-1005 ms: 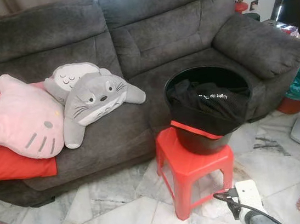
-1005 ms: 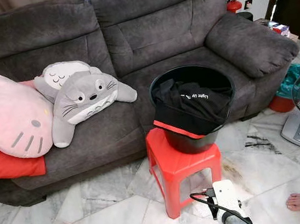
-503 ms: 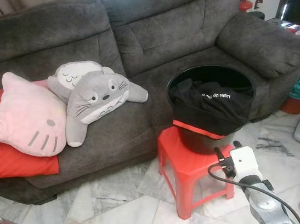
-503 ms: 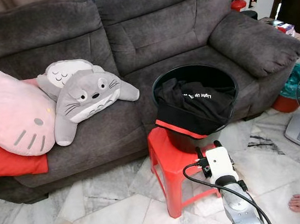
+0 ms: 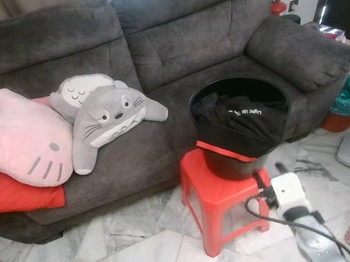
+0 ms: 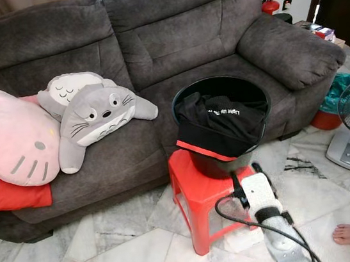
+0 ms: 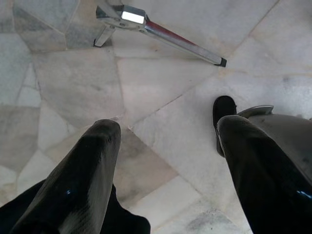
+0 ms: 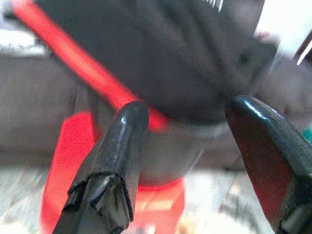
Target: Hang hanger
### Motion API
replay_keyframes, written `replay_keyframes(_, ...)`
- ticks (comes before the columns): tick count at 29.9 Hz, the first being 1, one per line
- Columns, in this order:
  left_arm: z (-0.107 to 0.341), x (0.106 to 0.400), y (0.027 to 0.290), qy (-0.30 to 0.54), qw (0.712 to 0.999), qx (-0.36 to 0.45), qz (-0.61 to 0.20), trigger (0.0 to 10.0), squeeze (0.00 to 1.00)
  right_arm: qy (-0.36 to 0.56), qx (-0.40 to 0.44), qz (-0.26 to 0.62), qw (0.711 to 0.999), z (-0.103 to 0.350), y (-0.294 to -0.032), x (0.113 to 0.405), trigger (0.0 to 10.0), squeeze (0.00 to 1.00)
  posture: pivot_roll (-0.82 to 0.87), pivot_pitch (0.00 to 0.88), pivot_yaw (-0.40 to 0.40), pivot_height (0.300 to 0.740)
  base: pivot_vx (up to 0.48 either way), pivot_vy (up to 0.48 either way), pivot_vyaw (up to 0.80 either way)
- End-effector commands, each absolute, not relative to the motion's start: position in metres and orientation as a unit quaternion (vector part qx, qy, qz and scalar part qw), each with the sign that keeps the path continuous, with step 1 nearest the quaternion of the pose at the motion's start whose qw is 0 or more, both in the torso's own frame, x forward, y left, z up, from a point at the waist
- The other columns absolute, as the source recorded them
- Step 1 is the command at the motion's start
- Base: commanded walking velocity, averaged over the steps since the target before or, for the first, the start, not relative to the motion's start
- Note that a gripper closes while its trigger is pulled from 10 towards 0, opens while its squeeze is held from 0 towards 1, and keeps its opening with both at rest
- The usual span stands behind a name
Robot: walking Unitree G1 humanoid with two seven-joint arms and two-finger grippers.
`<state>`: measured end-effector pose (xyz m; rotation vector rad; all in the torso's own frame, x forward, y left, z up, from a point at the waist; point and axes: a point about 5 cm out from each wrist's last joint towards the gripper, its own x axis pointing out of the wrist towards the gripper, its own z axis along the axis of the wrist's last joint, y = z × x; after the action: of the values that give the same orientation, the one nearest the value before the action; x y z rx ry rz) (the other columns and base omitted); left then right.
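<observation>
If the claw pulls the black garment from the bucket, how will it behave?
The black printed garment is probably floppy: it drapes limply over the round black bucket's rim. Likely light. A pull may tip the bucket, perched on a small red plastic stool.

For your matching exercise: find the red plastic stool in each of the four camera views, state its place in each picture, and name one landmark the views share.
Left eye view: red stool stands lower centre, before the sofa.
Right eye view: lower centre, a little further left.
Left wrist view: marble floor and a metal bar show between the fingers.
Right wrist view: blurred, behind the open fingers, low in the picture.
Shared landmark: the black bucket of dark clothing resting on it.
</observation>
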<state>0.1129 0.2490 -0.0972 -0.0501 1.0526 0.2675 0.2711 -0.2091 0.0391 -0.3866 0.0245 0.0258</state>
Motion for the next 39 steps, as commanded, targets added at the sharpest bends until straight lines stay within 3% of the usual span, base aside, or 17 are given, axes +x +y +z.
replay_keyframes(1,-0.097,0.11,0.252,0.504,0.854,-0.02,0.129,10.0,0.0,-0.018,-0.199,0.028,0.979,0.048,-0.2,0.272,10.0,0.0,-0.22,0.0,0.11,0.74,0.0,0.0,0.0)
replay_keyframes(26,-0.097,0.11,0.253,0.503,0.855,-0.016,0.126,10.0,0.0,-0.029,-0.201,0.042,0.978,0.061,-0.188,0.271,10.0,0.0,-0.22,0.0,0.115,0.74,0.299,0.0,0.0)
replay_keyframes(35,-0.097,0.11,0.253,0.502,0.855,-0.011,0.126,10.0,0.0,-0.023,-0.203,0.058,0.977,0.059,-0.187,0.26,10.0,0.0,-0.23,0.0,0.117,0.74,0.0,0.0,0.0)
replay_keyframes(39,-0.097,0.111,0.253,0.503,0.855,-0.009,0.123,10.0,0.0,-0.022,-0.236,0.105,0.966,0.057,-0.181,0.249,10.0,0.0,-0.24,0.0,0.122,0.74,0.0,0.0,0.0)
